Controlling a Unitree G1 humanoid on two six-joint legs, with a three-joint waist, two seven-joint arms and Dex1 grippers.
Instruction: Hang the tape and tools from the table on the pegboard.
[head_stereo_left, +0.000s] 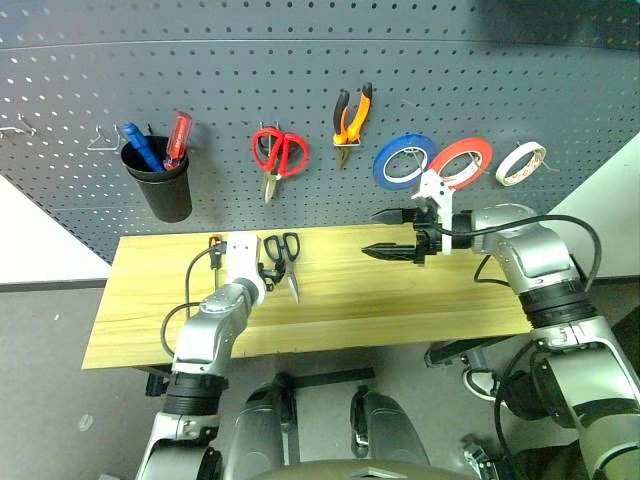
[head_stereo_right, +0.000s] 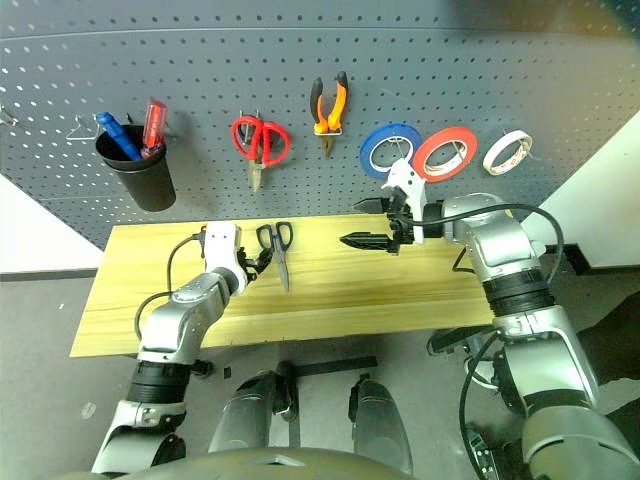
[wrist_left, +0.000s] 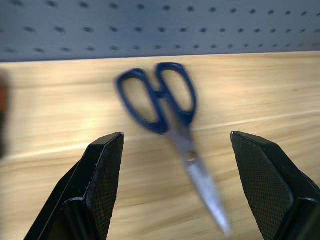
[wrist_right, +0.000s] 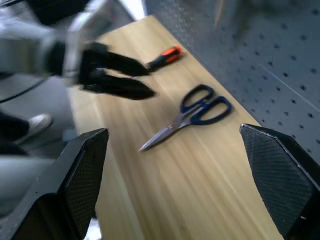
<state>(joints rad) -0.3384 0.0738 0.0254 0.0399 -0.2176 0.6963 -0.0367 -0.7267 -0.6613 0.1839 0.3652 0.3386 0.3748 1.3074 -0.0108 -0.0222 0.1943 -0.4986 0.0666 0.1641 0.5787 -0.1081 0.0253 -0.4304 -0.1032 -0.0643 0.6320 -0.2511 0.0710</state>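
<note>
Scissors (wrist_left: 170, 125) lie flat near the table's (head_stereo_left: 400, 310) back edge, ahead of the open, empty left gripper (wrist_left: 175, 195).
Judged light, stiff, slick-bladed; best pinched at the pivot. Right gripper (head_stereo_left: 392, 233) open, empty.

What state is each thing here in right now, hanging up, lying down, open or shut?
White tape: hanging on the pegboard.
Pliers: hanging, handles up.
Blue-handled scissors: lying flat on the table, blades closed.
Small orange-and-black screwdriver: lying on the table.
Left gripper: open, empty, facing the scissors.
Right gripper: open, empty, above the table.
</note>
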